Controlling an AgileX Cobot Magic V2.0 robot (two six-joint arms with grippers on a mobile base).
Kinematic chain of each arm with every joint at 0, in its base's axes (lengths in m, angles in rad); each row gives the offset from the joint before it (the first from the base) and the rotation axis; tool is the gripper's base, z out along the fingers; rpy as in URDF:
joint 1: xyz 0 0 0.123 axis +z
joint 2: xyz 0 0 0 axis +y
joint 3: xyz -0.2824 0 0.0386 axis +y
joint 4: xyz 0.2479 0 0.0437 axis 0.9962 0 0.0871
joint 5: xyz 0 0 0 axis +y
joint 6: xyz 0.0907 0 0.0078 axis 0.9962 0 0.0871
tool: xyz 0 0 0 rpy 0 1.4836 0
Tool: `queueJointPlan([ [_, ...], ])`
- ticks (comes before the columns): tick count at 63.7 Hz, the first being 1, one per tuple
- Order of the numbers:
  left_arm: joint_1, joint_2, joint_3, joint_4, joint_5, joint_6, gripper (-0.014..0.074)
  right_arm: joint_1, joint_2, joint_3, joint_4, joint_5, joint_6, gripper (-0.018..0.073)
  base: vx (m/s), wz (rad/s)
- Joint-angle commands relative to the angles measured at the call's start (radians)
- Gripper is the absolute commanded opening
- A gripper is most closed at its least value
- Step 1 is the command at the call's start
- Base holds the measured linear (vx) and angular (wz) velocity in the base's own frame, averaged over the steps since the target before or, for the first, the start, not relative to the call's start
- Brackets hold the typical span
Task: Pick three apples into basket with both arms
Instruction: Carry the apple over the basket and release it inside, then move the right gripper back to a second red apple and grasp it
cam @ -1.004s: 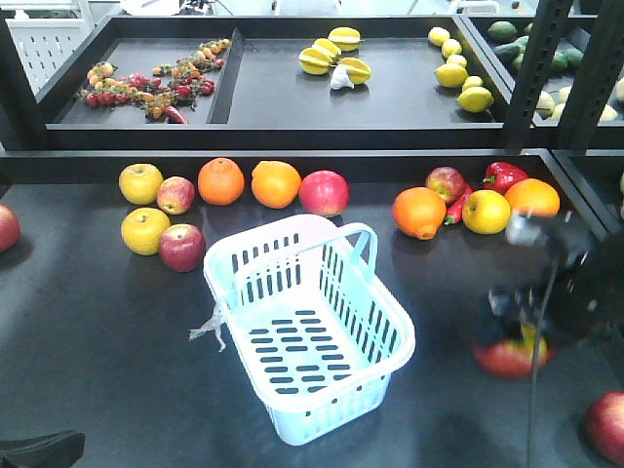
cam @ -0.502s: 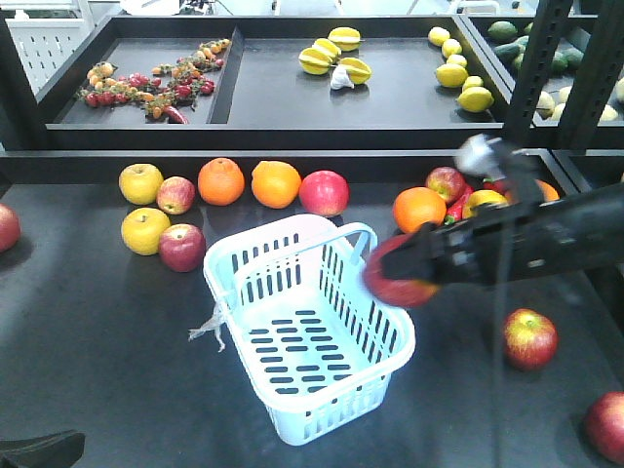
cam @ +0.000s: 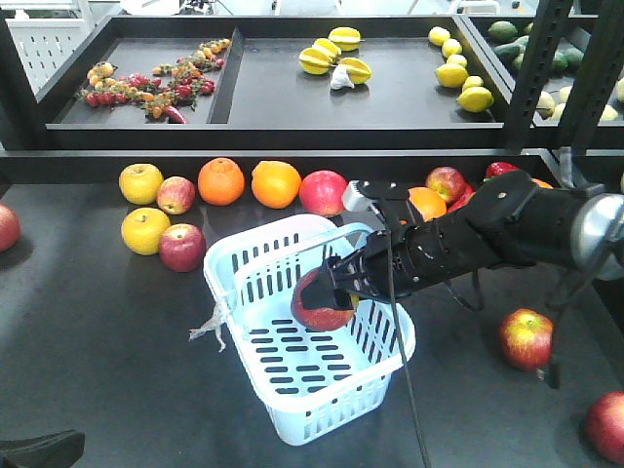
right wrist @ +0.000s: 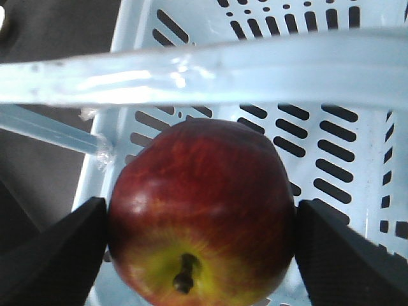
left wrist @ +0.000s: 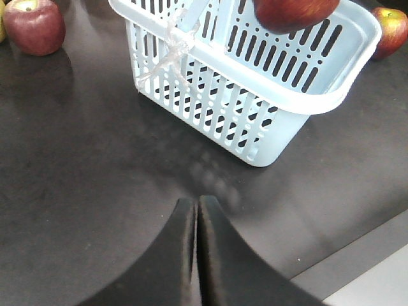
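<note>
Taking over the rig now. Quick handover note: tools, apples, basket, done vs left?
The right tool is shut on an apple, held at about rim height over the inside of the basket, not released.
The left tool is shut and empty, away from the basket.
Basket floor: no fruit lying on it.
Done: none of the three apples deposited; the first is about to go in.
Left: release this one, then fetch two more. Likely nearest: the loose apple right of the basket and the loose apple left of the basket.
</note>
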Motion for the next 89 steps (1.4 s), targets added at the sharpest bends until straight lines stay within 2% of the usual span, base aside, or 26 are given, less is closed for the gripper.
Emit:
queueJointPlan([
  [1, -0.002, 0.003, -0.026, -0.015, -0.066, -0.01, -0.0008, -0.002, -0.028, -0.039, 0.026, 0.032, 0.0, 0.0256, 0.0, 0.0],
  [13, -0.002, 0.003, -0.026, -0.015, -0.066, -0.01, -0.0008, -0.002, -0.018, -0.039, 0.027, 0.016, -0.007, 0.0533, 0.0, 0.0],
  [17, -0.002, 0.003, -0.026, -0.015, -0.066, -0.01, -0.0008, -0.002, -0.018, -0.039, 0.033, 0.011, -0.018, 0.0593, 0.0, 0.0],
  [23, -0.002, 0.003, -0.026, -0.015, -0.066, -0.01, -0.0008, -0.002, -0.018, -0.039, 0.035, 0.011, -0.035, 0.0645, 0.0, 0.0],
  [33, -0.002, 0.003, -0.026, -0.015, -0.066, -0.01, -0.0008, -0.002, -0.018, -0.039, 0.064, 0.011, -0.04, 0.0641, 0.0, 0.0],
  [42, -0.002, 0.003, -0.026, -0.015, -0.066, -0.01, -0.0007, -0.003, -0.019, -0.039, 0.082, 0.028, -0.033, 0.0585, 0.0, 0.0],
  [48, -0.002, 0.003, -0.026, -0.015, -0.066, -0.01, -0.0007, -0.009, -0.034, -0.039, 0.081, 0.051, -0.017, 0.0491, 0.0, 0.0],
  [57, -0.002, 0.003, -0.026, -0.015, -0.066, -0.01, -0.0007, -0.042, -0.081, -0.039, 0.066, 0.116, 0.032, 0.0221, 0.0, 0.0],
  [63, -0.002, 0.003, -0.026, -0.015, -0.066, -0.01, -0.0007, -0.076, -0.125, -0.035, 0.013, 0.16, 0.084, -0.0005, 0.0, 0.0],
  [73, -0.002, 0.003, -0.026, -0.015, -0.066, -0.01, -0.0007, -0.136, -0.221, -0.034, -0.132, 0.194, 0.186, -0.0008, 0.0, 0.0],
  [82, -0.002, 0.003, -0.026, -0.015, -0.066, -0.01, -0.0007, -0.22, -0.309, -0.034, -0.349, 0.178, 0.326, -0.0007, 0.0, 0.0],
  [89, -0.002, 0.003, -0.026, -0.015, -0.066, -0.01, -0.0007, -0.32, -0.343, -0.034, -0.529, 0.16, 0.453, -0.0006, 0.0, 0.0],
])
